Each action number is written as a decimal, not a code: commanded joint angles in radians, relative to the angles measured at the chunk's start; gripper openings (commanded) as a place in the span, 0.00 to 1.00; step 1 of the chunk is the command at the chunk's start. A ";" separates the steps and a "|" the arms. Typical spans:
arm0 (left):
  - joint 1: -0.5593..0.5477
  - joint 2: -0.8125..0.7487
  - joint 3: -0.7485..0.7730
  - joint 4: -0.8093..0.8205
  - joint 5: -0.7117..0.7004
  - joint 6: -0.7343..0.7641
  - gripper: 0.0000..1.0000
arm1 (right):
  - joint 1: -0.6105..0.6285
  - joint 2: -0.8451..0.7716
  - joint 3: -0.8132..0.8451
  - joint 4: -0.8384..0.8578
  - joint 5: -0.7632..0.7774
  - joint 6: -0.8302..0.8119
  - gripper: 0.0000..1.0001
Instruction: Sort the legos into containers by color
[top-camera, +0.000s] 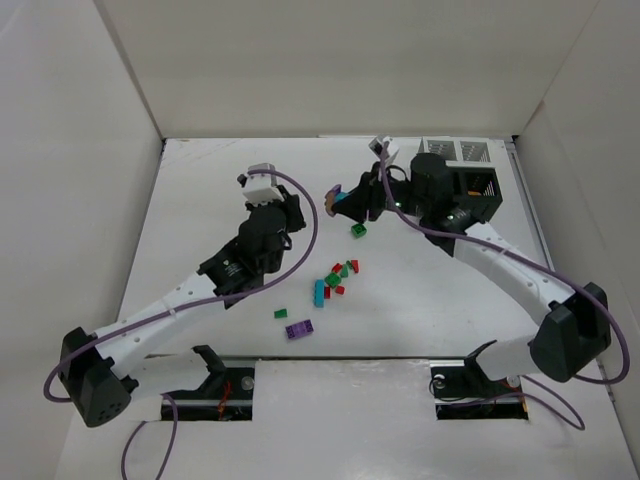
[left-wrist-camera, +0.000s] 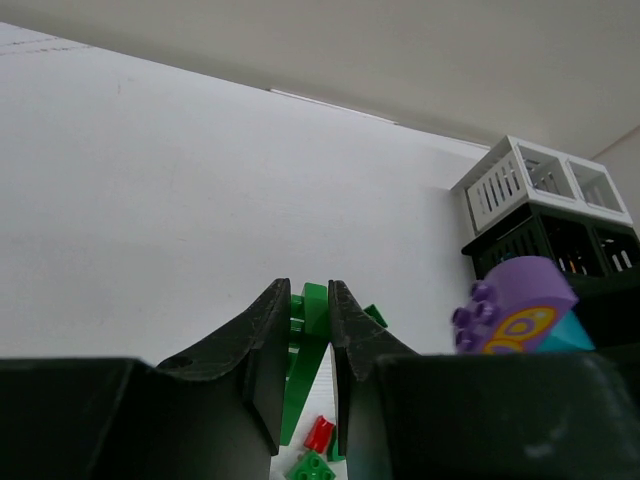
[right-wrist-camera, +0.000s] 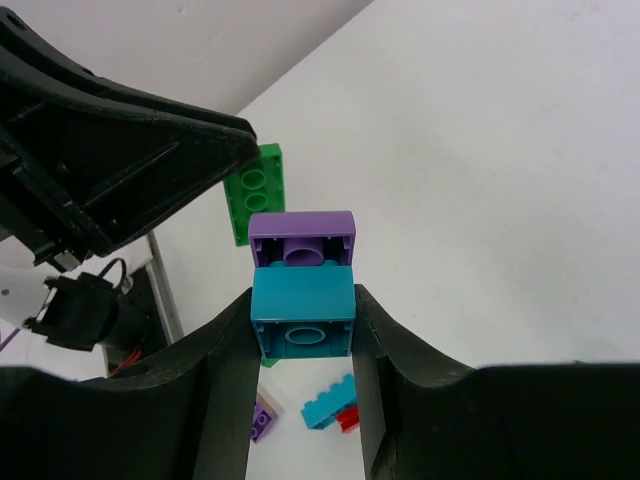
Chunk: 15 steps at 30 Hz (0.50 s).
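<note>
My right gripper (right-wrist-camera: 303, 300) is shut on a teal lego brick (right-wrist-camera: 303, 318) that has a purple brick (right-wrist-camera: 300, 238) stuck to its far end; from above this pair (top-camera: 336, 194) hangs over the table left of the containers. My left gripper (left-wrist-camera: 308, 292) is shut on a thin green lego plate (left-wrist-camera: 312, 318), raised close to the right gripper (top-camera: 354, 200). The containers (top-camera: 462, 172) stand at the back right, white bins (left-wrist-camera: 540, 178) behind black ones (left-wrist-camera: 560, 245). More legos lie loose mid-table: a green one (top-camera: 357, 230), a red-and-green cluster (top-camera: 338, 276), a teal one (top-camera: 319, 292) and a purple one (top-camera: 298, 329).
White walls enclose the table on the left, back and right. The right arm (top-camera: 520, 275) sweeps from its base past the front of the containers. A small green brick (top-camera: 281, 313) lies near the left arm (top-camera: 170, 315).
</note>
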 joint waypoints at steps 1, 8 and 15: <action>-0.001 0.025 0.059 0.061 0.002 0.056 0.00 | -0.075 -0.086 -0.036 0.017 0.029 0.011 0.00; 0.069 0.145 0.148 0.180 0.258 0.142 0.00 | -0.241 -0.228 -0.096 -0.055 0.144 0.011 0.00; 0.152 0.361 0.340 0.263 0.548 0.259 0.00 | -0.395 -0.279 -0.115 -0.101 0.221 0.002 0.00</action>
